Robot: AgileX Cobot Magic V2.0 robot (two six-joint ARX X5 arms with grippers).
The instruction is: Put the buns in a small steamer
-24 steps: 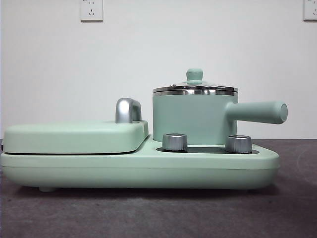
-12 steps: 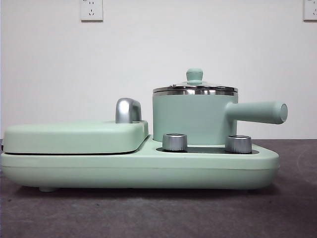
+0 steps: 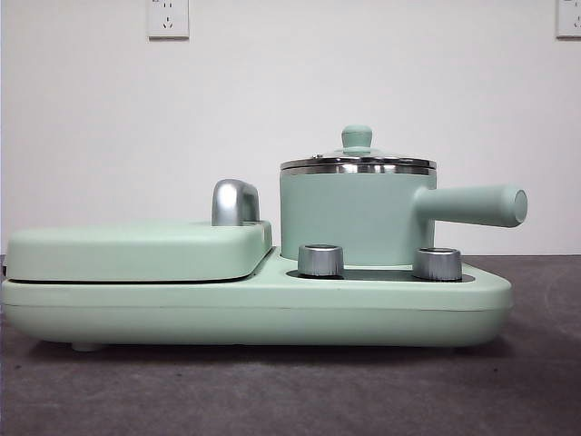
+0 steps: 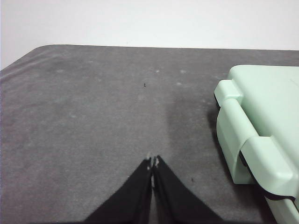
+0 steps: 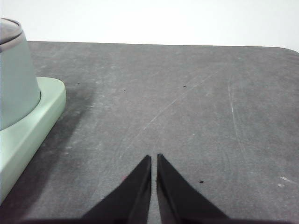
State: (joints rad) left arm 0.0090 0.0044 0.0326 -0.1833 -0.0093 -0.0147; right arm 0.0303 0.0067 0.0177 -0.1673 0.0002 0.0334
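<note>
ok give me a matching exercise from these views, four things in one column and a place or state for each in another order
Things
1. glass lid
2. two silver dials
3. flat grill cover
4. left gripper

Places or states
A. shut, holding nothing, over the grey mat
B. sitting on the steamer pot
C. closed, beside the pot on the same green base
D. on the base in front of the pot

Pairs: 1-B, 2-D, 3-C, 4-A

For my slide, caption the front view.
Lidded mint-green steamer with side handle on its base, beside the closed grill plate; no buns or arms visible.
</note>
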